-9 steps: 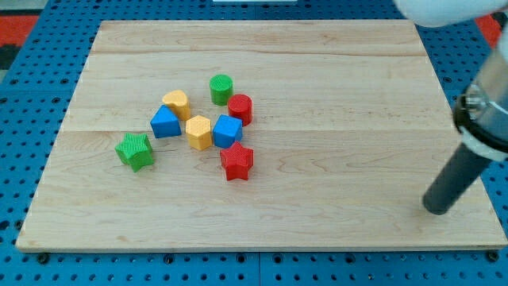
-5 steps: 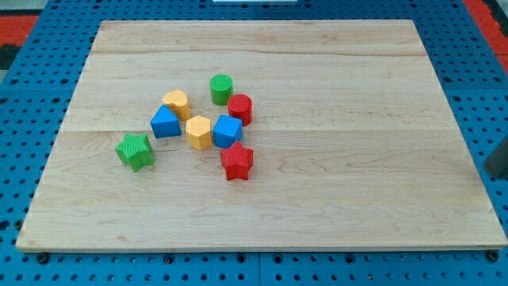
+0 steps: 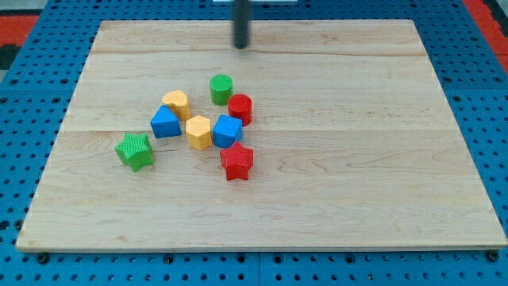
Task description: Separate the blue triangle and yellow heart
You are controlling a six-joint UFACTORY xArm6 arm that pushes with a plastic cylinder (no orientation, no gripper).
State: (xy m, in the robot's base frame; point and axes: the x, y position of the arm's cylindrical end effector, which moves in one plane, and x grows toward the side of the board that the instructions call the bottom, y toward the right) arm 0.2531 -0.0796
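Tip (image 3: pixel 240 46) well beyond yellow heart (image 3: pixel 176 102), blue triangle (image 3: pixel 165 122).

On the wooden table (image 3: pixel 333 199), left of centre, sit a green cylinder (image 3: pixel 221 89), red cylinder (image 3: pixel 240 109), yellow hexagon (image 3: pixel 198 132), blue cube (image 3: pixel 227 131), red star (image 3: pixel 236 161) and green star (image 3: pixel 134 151).

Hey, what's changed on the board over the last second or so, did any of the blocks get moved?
Only my tip moved: from the view's lower right it swung out past the right edge and now sits near the view's top, beyond the green cylinder, touching nothing. No block shifted; the blue triangle and yellow heart remain side by side.
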